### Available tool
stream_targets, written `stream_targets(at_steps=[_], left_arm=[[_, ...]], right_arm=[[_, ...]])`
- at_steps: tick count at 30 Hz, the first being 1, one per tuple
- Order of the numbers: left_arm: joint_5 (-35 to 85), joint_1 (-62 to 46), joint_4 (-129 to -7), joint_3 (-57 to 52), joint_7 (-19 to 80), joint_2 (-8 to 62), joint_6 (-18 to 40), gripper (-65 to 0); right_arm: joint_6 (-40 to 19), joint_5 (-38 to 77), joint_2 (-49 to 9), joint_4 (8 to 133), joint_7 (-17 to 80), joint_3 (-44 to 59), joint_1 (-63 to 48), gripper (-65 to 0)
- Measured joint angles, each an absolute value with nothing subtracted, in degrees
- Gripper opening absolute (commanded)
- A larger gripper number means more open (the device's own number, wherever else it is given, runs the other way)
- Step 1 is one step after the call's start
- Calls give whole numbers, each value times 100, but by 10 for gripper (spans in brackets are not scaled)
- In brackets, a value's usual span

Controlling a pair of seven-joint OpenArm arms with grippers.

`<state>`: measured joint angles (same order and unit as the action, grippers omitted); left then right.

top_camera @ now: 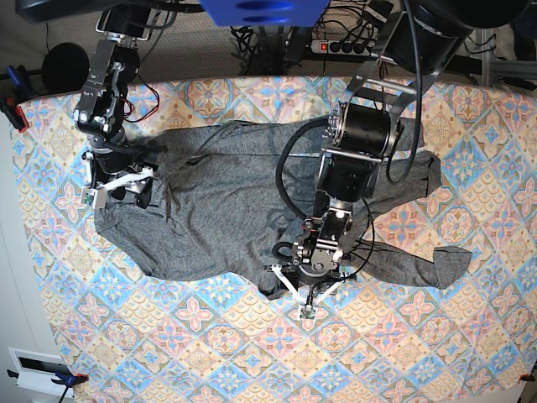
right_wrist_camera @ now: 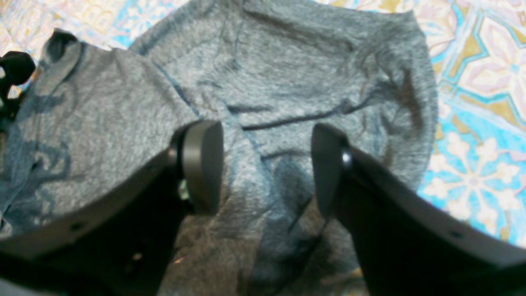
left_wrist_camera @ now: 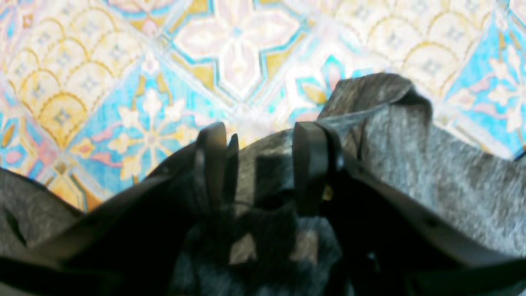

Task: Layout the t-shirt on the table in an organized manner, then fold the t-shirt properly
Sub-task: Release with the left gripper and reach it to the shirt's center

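The dark-grey t-shirt [top_camera: 218, 201] lies spread and wrinkled across the patterned table [top_camera: 210, 336], one long sleeve trailing to the right. My left gripper [top_camera: 304, 290] sits at the shirt's near edge. In the left wrist view, the left gripper [left_wrist_camera: 263, 160] is part open over the t-shirt's edge, with nothing gripped between its fingers. My right gripper [top_camera: 126, 191] hovers over the shirt's left end. In the right wrist view, the right gripper [right_wrist_camera: 267, 164] stands part open above the t-shirt [right_wrist_camera: 287, 61], holding nothing.
A power strip [top_camera: 344, 46] and cables lie behind the table's far edge. A red clamp [top_camera: 17, 113] grips the left edge. A white box [top_camera: 38, 369] sits off the table at the lower left. Patterned cloth [top_camera: 403, 344] shows in front of the shirt.
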<state>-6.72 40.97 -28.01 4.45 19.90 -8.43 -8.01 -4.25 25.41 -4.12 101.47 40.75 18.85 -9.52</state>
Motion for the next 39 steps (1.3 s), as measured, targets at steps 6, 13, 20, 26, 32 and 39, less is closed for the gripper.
stream_targets(at_steps=[6, 13, 20, 26, 32, 39], left_arm=[[-670, 3900, -2788, 436, 1643, -845, -799, -394], [-670, 3903, -2788, 462, 1584, -847, -786, -204], [-672, 3905, -2788, 462, 1584, -849, -670, -175], [-674, 3872, -2788, 462, 917, -847, -666, -184], [-716, 3839, -2788, 478, 729, -860, -668, -184], [-670, 3824, -2744, 1579, 698, -858, -650, -184]], right_arm=[[-425, 2554, -412, 10147, 4075, 1885, -952, -322], [-425, 2552, -412, 10147, 4077, 1885, -952, -322], [-427, 2556, -412, 10151, 4058, 1885, -1004, -322], [-425, 2552, -414, 10151, 4053, 1883, -1037, -322], [-427, 2554, -414, 10151, 4056, 1885, -1066, -322], [-425, 2554, -410, 10151, 4056, 1883, -1076, -322]])
